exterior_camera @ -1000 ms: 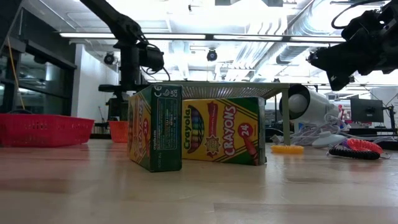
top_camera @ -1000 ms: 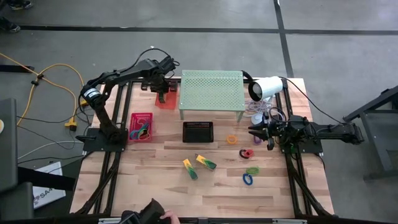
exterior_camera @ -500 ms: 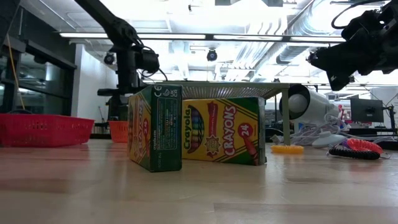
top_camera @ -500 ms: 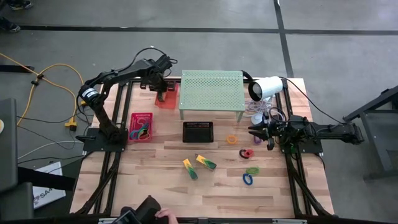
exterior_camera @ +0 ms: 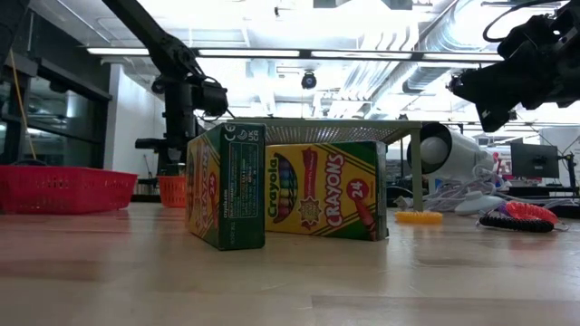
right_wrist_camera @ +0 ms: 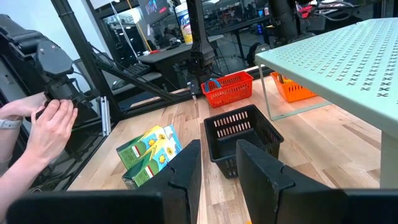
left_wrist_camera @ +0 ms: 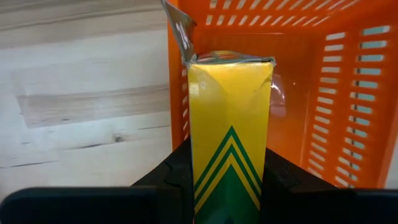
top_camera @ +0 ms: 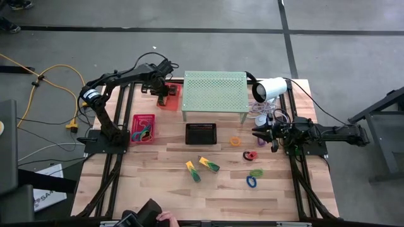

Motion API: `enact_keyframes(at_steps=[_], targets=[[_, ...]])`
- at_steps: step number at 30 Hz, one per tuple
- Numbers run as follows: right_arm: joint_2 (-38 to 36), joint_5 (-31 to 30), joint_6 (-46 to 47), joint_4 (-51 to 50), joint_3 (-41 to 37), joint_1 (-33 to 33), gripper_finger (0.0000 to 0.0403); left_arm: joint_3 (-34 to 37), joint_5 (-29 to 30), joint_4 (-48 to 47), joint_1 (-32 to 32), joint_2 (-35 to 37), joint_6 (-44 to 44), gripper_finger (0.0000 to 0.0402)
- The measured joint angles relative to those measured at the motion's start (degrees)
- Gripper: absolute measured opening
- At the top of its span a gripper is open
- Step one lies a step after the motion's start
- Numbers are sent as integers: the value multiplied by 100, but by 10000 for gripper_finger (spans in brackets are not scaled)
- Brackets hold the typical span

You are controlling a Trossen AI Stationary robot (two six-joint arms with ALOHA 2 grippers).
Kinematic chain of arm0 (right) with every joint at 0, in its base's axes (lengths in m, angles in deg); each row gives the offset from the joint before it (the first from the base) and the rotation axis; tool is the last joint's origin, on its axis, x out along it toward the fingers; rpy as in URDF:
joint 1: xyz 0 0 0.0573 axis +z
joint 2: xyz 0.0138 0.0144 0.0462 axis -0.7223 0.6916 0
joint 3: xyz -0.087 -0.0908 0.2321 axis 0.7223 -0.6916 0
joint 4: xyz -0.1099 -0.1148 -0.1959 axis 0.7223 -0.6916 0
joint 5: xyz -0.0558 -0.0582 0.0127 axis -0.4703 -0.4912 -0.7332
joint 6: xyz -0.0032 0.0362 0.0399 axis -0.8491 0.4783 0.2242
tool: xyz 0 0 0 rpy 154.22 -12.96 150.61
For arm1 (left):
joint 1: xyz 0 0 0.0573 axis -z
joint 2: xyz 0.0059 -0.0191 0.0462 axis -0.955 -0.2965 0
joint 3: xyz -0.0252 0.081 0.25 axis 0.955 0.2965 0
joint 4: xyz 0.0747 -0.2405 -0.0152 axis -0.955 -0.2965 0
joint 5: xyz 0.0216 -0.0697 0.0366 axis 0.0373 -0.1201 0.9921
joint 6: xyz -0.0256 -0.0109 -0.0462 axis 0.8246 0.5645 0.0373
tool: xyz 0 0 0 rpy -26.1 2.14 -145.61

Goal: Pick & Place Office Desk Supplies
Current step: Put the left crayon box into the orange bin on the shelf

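My left gripper hangs over the orange basket at the far left, beside the pale-green shelf, shut on a yellow-and-green crayon box. Two more crayon boxes lie on the table near the middle. They fill the low view's foreground. Orange, red, green and blue loops lie at the right. My right gripper waits level at the table's right, open, with nothing between its fingers. My left gripper pinches the crayon box by its green-chevron end between its two fingers, one on each broad side. The fingers point steeply down from above. The box is held crosswise between them, its open flap end out to the side, over the orange basket's inside.
A black basket stands in front of the pale-green perforated shelf. A red basket with items is at the left. A white lamp-like device and cables sit at the far right. A person's hand shows at the near edge.
My left gripper has sunk toward the orange basket with the crayon box and shifted a little toward the table's left edge. The box stays held crosswise between the fingers.
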Motion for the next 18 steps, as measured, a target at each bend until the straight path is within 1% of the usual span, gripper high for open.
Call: enact_keyframes(at_steps=[8,14,18], targets=[[0,0,0,0,-1,0,90,0,1,7,-17,0,-1,98],[0,0,0,0,2,0,90,0,4,7,-17,0,-46,119],[0,-1,0,0,1,0,90,0,7,4,-17,0,-48,125]])
